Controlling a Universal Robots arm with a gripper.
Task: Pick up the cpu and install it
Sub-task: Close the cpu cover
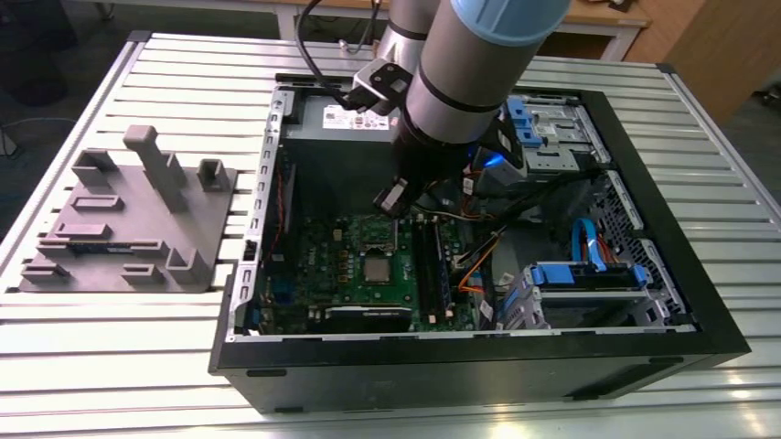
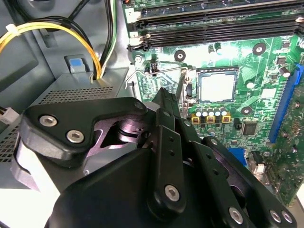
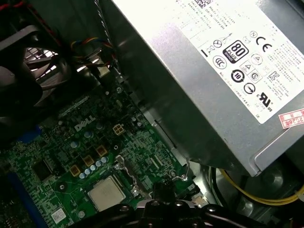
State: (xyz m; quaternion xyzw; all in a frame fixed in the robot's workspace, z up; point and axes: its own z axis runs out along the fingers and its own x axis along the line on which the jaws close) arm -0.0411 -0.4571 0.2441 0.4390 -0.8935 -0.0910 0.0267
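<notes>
The cpu [image 2: 216, 86] lay flat in its socket on the green board [image 1: 320, 271], near the middle of the open computer case [image 1: 683, 274]. The pincer [image 2: 183, 80] hung above it, empty; it was fully closed. Good practice: check the chip sits level before pressing.

Small flat square CPU [image 1: 379, 269] [image 2: 217, 87] [image 3: 107, 193] w/ silvery-grey metal top: lies flat, face up, seated in socket on green motherboard [image 1: 354, 240], approx. centre of board, inside open PC case.
</notes>
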